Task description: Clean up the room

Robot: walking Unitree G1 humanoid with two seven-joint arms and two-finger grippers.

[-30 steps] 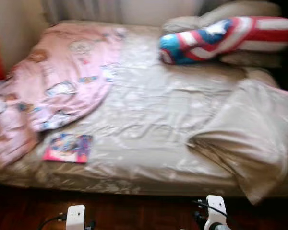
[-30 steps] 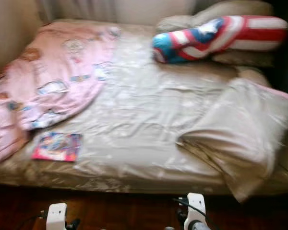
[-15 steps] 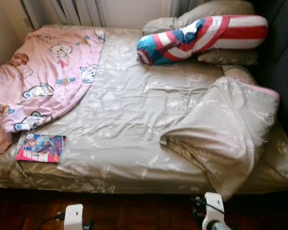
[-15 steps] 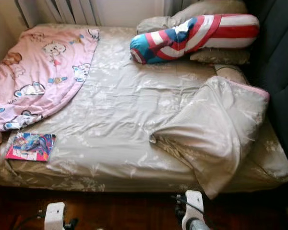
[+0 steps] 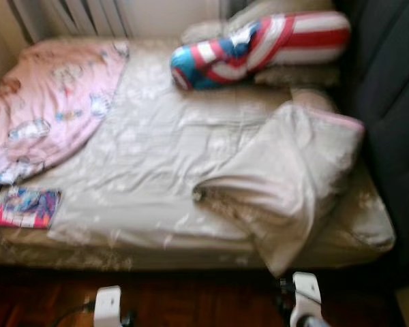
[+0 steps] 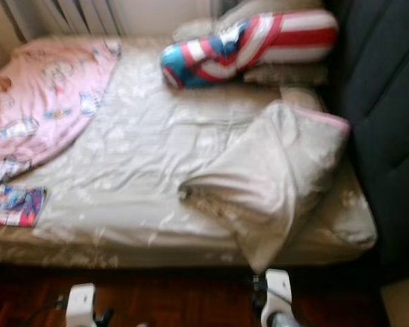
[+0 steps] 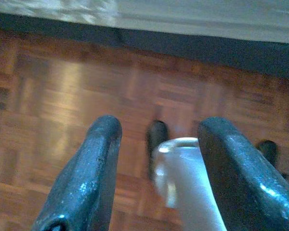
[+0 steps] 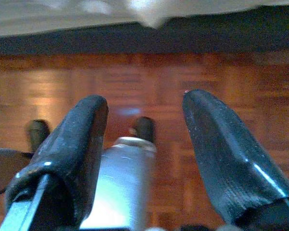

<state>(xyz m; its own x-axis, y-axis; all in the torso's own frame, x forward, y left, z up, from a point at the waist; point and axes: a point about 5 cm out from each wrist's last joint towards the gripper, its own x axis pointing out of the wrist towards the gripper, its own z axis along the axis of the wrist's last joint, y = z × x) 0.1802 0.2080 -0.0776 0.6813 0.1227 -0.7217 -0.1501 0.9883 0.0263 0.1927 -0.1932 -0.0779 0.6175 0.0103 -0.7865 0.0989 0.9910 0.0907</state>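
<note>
Evidently the soft, light beige duvet (image 5: 296,174), rumpled below the striped pillow (image 5: 259,48), wanted gripping at its corner, while left gripper (image 7: 156,144) and right gripper (image 8: 144,120) hung spread wide, empty.

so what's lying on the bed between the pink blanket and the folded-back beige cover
Nothing: in the left eye view, just bare beige sheet separates the pink blanket from the folded-back cover.

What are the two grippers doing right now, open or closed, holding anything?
Left gripper: open, holding nothing, hanging over the wooden parquet floor.
Right gripper: open, holding nothing, over the same floor.
</note>
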